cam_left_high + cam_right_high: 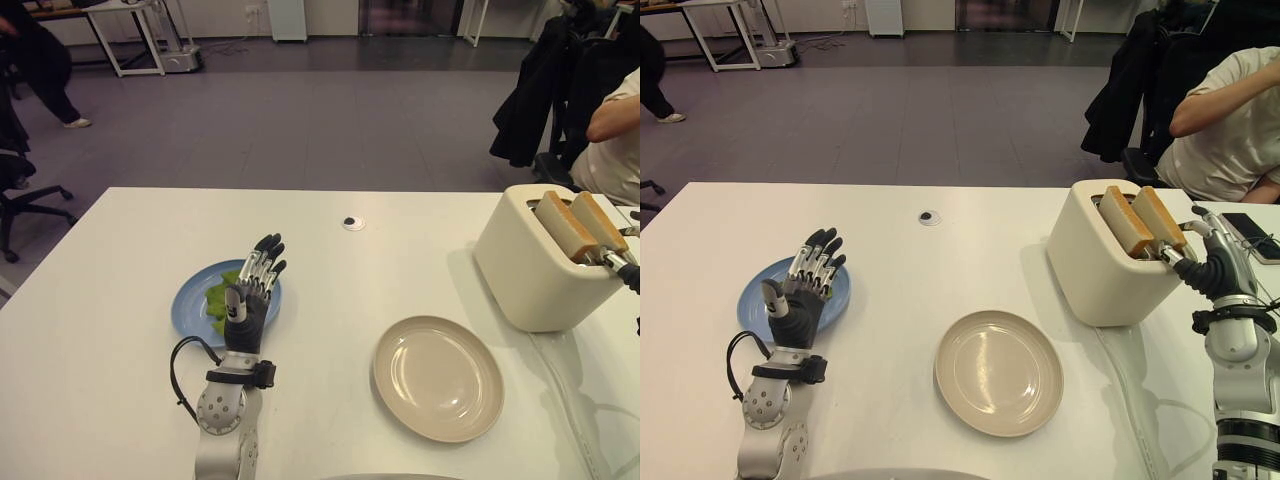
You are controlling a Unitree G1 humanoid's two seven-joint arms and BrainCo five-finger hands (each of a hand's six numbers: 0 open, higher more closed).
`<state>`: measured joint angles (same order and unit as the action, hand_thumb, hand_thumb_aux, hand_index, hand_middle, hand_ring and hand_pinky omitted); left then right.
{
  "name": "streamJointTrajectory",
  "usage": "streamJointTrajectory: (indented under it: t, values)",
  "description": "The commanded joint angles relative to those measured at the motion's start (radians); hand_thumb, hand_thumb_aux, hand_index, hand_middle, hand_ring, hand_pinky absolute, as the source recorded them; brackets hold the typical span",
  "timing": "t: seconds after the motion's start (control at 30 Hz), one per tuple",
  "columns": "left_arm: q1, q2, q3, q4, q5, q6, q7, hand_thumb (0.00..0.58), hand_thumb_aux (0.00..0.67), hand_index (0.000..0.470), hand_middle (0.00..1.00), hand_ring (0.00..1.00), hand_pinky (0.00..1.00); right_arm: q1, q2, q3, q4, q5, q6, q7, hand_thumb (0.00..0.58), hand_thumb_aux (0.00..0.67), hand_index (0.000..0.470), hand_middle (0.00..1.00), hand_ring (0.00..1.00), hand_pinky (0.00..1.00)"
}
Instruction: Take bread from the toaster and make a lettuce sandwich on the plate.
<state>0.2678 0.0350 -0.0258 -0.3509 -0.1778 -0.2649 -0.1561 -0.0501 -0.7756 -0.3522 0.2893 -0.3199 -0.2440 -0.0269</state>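
A white toaster (pixel 1095 265) stands at the right of the table with two bread slices upright in its slots, the left slice (pixel 1123 222) and the right slice (pixel 1158 216). My right hand (pixel 1212 268) is at the toaster's near right corner, its fingers open around the near end of the right slice, which still sits in its slot. An empty beige plate (pixel 998 372) lies in front of the toaster. To the left, a blue plate (pixel 190 300) holds green lettuce (pixel 218 298). My left hand (pixel 250 295) hovers over it, fingers straight and holding nothing.
A small black-and-white round disc (pixel 353 222) lies at mid-table towards the back. A cable (pixel 1140 400) runs from the toaster along the table's right side. A phone (pixel 1250 228) lies near the right edge, where a seated person is close by.
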Motion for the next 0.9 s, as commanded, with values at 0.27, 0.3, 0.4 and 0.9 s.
streamJointTrajectory:
  t: [0.27,0.3,0.4,0.9]
  values:
    - [0.008,0.000,0.008,-0.005,0.002,0.001,0.005,0.000,0.000,0.000,0.00,0.00,0.00,-0.025,0.019,0.075,-0.033,-0.029,0.029,-0.025,0.523,0.460,0.323,0.00,0.00,0.00]
    - [0.009,0.000,0.008,-0.005,0.002,0.000,0.005,0.000,0.000,0.000,0.00,0.00,0.00,-0.035,0.021,0.084,-0.035,-0.031,0.032,-0.026,0.524,0.462,0.324,0.00,0.00,0.00]
    - [0.011,-0.002,0.007,-0.004,0.003,-0.004,0.006,0.000,0.000,0.000,0.00,0.00,0.00,-0.055,0.026,0.106,-0.037,-0.035,0.043,-0.032,0.535,0.483,0.339,0.00,0.00,0.00]
    - [0.011,-0.003,0.004,0.003,0.007,-0.014,0.014,0.000,0.000,0.000,0.00,0.00,0.00,-0.113,0.058,0.014,-0.106,0.144,0.068,-0.018,0.580,0.670,0.470,0.00,0.00,0.00]
